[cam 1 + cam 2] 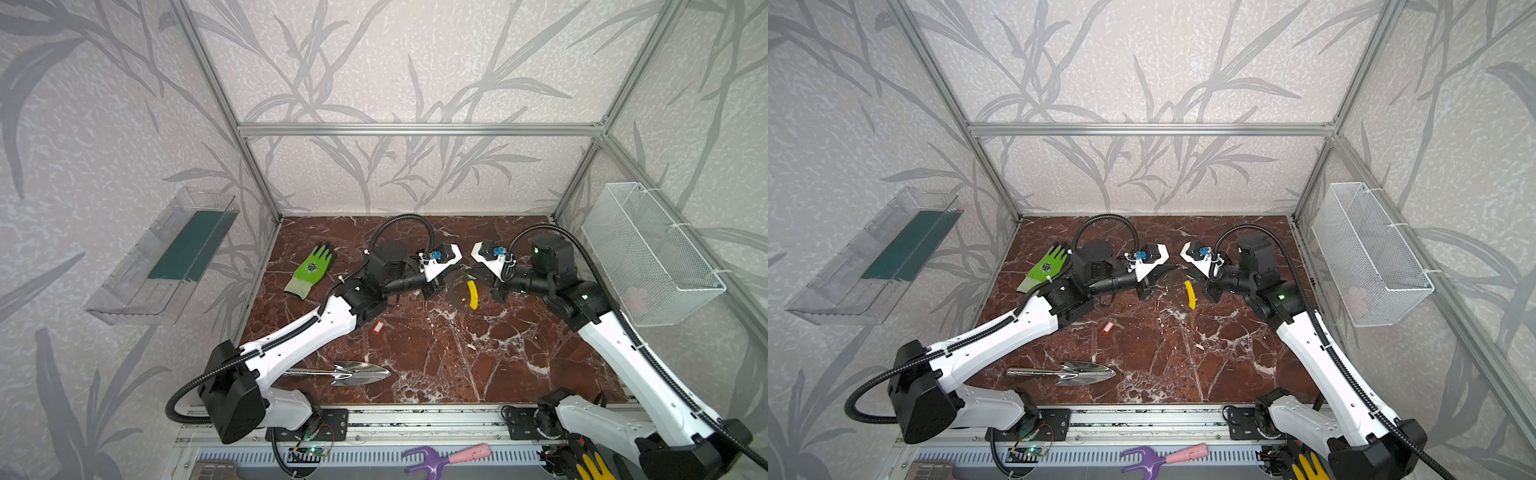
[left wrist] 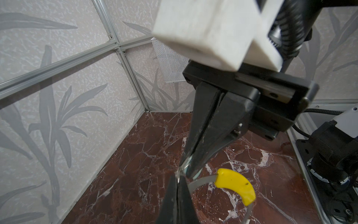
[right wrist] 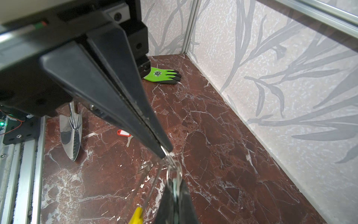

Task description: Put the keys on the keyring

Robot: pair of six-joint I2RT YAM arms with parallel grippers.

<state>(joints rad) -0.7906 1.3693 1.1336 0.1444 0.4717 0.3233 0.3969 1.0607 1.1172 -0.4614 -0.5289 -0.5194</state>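
The keyring (image 1: pixel 472 294) is a thin grey hoop with one yellow segment (image 2: pixel 235 186), held above the marble floor at the middle back. My left gripper (image 2: pixel 178 179) is shut on the hoop's thin metal end. Facing it tip to tip, my right gripper (image 3: pixel 175 184) is shut on a pale mint-green tag with a small split ring (image 3: pixel 174 168) at the hoop's end. The red-tagged key (image 1: pixel 377 327) lies loose on the floor under the left forearm, also seen in the right wrist view (image 3: pixel 124 133). In both top views the grippers (image 1: pixel 1152 284) (image 1: pixel 1208 286) flank the hoop.
A green glove (image 1: pixel 311 270) lies at the back left. A shiny steel trowel (image 1: pixel 353 372) lies near the front edge. A wire basket (image 1: pixel 648 253) hangs on the right wall and a clear tray (image 1: pixel 166 257) on the left wall. A purple-and-pink hand fork (image 1: pixel 444 457) rests on the front rail.
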